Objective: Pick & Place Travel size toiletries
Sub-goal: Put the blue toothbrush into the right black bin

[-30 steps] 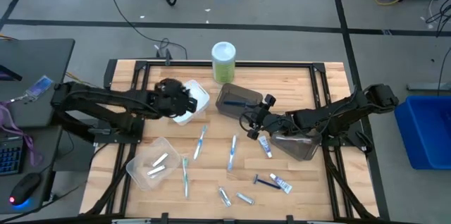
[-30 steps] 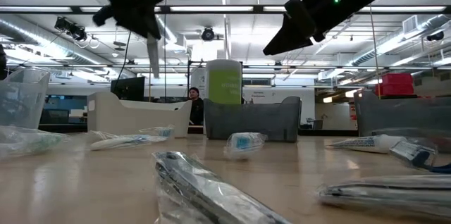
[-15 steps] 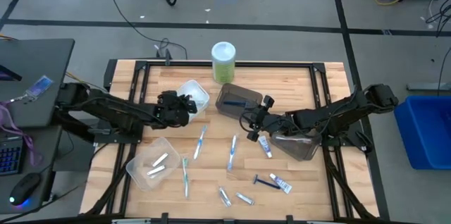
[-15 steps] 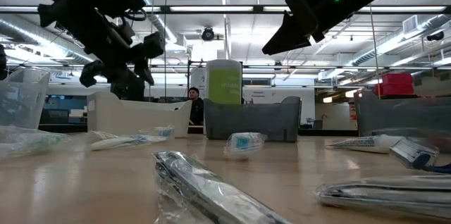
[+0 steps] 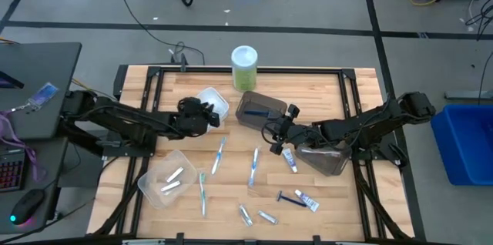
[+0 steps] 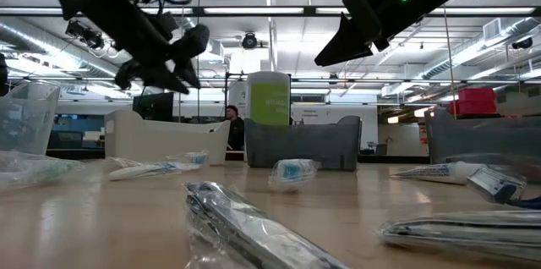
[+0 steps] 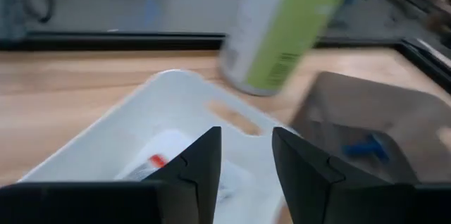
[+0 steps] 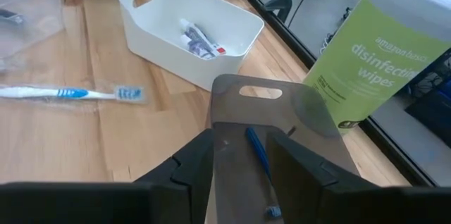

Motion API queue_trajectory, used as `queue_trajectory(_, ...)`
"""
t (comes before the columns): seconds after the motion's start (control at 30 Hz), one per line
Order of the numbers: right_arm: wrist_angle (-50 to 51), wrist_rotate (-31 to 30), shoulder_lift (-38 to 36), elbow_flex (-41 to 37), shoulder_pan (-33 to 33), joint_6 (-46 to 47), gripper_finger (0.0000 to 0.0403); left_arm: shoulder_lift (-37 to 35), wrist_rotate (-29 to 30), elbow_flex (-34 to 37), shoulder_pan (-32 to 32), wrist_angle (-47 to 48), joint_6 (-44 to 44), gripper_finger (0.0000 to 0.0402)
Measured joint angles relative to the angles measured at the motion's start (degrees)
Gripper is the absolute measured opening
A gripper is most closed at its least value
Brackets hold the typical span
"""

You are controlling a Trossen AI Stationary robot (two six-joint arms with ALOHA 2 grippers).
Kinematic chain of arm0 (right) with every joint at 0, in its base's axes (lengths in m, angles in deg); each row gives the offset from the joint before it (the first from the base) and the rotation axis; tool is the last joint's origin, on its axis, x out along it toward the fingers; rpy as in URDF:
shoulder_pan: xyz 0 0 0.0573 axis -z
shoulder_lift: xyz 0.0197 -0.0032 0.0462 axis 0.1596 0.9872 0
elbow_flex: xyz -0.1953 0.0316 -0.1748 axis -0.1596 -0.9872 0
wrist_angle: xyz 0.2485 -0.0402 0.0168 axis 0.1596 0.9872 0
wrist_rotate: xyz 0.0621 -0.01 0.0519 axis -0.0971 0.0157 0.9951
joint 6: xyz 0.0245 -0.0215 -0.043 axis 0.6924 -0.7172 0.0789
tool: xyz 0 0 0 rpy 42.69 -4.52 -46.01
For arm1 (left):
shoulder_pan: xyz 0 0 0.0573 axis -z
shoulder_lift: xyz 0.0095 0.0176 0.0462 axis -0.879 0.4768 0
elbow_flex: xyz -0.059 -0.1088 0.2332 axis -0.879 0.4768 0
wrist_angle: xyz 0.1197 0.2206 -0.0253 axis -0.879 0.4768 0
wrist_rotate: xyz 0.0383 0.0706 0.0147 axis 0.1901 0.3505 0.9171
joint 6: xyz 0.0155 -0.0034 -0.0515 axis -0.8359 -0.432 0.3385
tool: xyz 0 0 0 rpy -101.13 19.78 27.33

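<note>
My left gripper (image 5: 203,114) hovers open and empty over the near part of the white bin (image 5: 216,102), which holds a white tube (image 7: 161,155). My right gripper (image 5: 274,132) hovers open and empty just near of the dark grey bin (image 5: 256,108), which holds a blue razor (image 8: 256,151). Toothbrushes (image 5: 219,155) (image 5: 253,166) (image 5: 202,191), small tubes (image 5: 289,159) (image 5: 308,201) (image 5: 245,214) and a dark blue razor (image 5: 286,196) lie flat on the wooden table. The clear bin (image 5: 165,177) at the near left holds white tubes.
A tall green canister with a white lid (image 5: 244,66) stands at the far edge behind the two bins. Another see-through dark bin (image 5: 324,158) lies under my right arm. A person shows far behind the table in the low view (image 6: 233,125).
My left gripper has dropped lower over the white bin, tipped, and moved slightly toward the table's right. The slim white piece that hung below its fingers a second ago no longer shows there.
</note>
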Motion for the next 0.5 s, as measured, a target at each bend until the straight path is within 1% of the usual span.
queue_trajectory(0.07,0.0,0.0,0.0,0.0,0.0,0.0,0.0134,0.0,-3.8,-1.0,0.0,-3.4,-6.3,0.0128)
queue_trajectory(0.2,-0.4,0.0,0.0,0.0,0.0,0.0,0.0132,0.0,-16.6,-2.5,0.0,-12.8,-17.6,0.0118)
queue_trajectory(0.27,-0.5,0.0,0.0,0.0,0.0,0.0,0.0133,0.0,-23.5,-2.6,0.2,-17.7,-21.3,0.0114)
queue_trajectory(0.33,-0.7,0.0,0.0,0.0,0.0,0.0,0.0134,0.0,-28.9,-2.6,0.5,-21.7,-23.9,0.011)
queue_trajectory(0.4,-0.7,0.0,0.0,0.0,0.0,0.0,0.0135,0.0,-32.0,-2.7,1.2,-23.9,-25.6,0.0108)
queue_trajectory(0.5,-0.8,0.0,0.0,0.0,0.0,0.0,0.0132,0.0,-32.8,-2.7,2.4,-24.5,-26.0,0.0103)
